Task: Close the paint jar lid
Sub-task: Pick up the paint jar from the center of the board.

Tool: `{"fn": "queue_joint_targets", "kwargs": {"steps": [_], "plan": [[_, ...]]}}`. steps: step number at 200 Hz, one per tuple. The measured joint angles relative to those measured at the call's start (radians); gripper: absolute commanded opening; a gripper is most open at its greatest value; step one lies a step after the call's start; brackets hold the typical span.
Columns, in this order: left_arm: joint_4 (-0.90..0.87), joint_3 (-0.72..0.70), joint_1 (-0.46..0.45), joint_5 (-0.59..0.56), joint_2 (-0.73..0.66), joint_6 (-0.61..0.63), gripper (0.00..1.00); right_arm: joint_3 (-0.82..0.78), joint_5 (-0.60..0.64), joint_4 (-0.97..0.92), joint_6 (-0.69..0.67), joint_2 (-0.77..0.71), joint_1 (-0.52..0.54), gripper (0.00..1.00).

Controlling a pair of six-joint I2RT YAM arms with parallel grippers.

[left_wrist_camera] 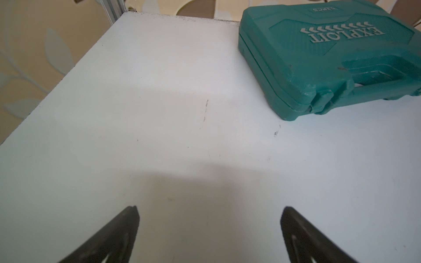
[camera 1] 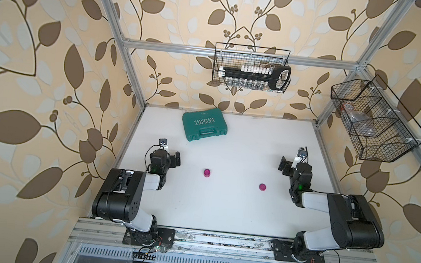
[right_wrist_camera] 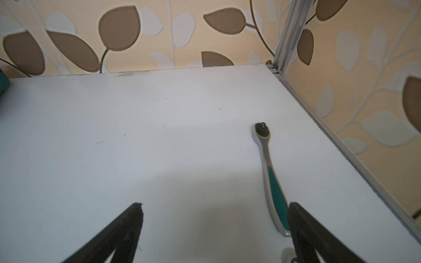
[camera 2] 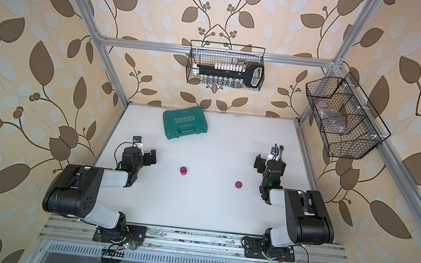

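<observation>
The paint jar [camera 1: 207,172] [camera 2: 184,171], a tiny magenta cylinder, stands upright left of the white table's middle. The lid [camera 1: 262,187] [camera 2: 238,184], a flatter magenta cap, lies apart from it to the right. My left gripper [camera 1: 176,159] [left_wrist_camera: 209,211] hovers left of the jar, open, with only bare table between its fingers. My right gripper [camera 1: 283,167] [right_wrist_camera: 214,209] is open too, behind and to the right of the lid. Neither wrist view shows the jar or the lid.
A closed green tool case [camera 1: 204,124] [left_wrist_camera: 330,57] lies at the back of the table [camera 1: 223,207]. A ratchet wrench [right_wrist_camera: 271,180] lies by the right gripper near the right edge. Two wire baskets [camera 1: 252,67] [camera 1: 373,121] hang on the frame.
</observation>
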Motion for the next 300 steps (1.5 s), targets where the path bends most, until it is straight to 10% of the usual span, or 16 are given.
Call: {"fn": "queue_joint_targets", "kwargs": {"steps": [41, 131, 187, 300], "plan": [[-0.367, 0.195, -0.039, 0.022, -0.283, -0.109, 0.99, 0.245, 0.088, -0.489, 0.036, -0.209, 0.169, 0.98], [-0.847, 0.096, -0.146, 0.246, -0.937, -0.537, 0.99, 0.385, -0.003, -1.110, 0.280, -0.425, 0.793, 0.98], [-1.003, -0.058, -0.159, 0.272, -1.031, -0.617, 0.99, 0.616, -0.074, -1.216, 0.329, -0.024, 1.007, 0.98], [-0.986, -0.093, -0.178, 0.294, -1.052, -0.594, 0.99, 0.964, -0.088, -1.228, 0.334, 0.463, 0.980, 0.78]]}}
